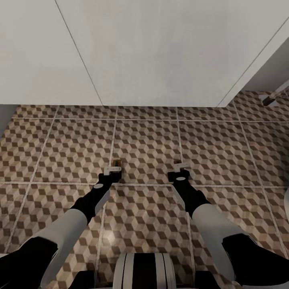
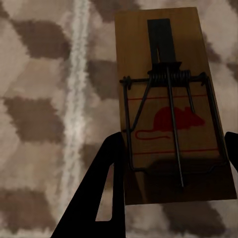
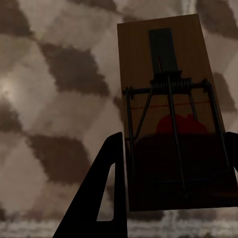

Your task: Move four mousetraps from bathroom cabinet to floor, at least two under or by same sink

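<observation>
Both arms stretched fwd & down, roughly parallel. Left gripper [image 1: 113, 170] clamped on a mousetrap [image 2: 171, 106]; right gripper [image 1: 180, 169] likewise, prob. clamped on its own mousetrap [image 3: 171, 114].

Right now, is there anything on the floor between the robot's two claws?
No. In the head view the stretch between the left gripper and right gripper is bare cube-patterned bathroom floor. Each gripper holds a mousetrap.
</observation>
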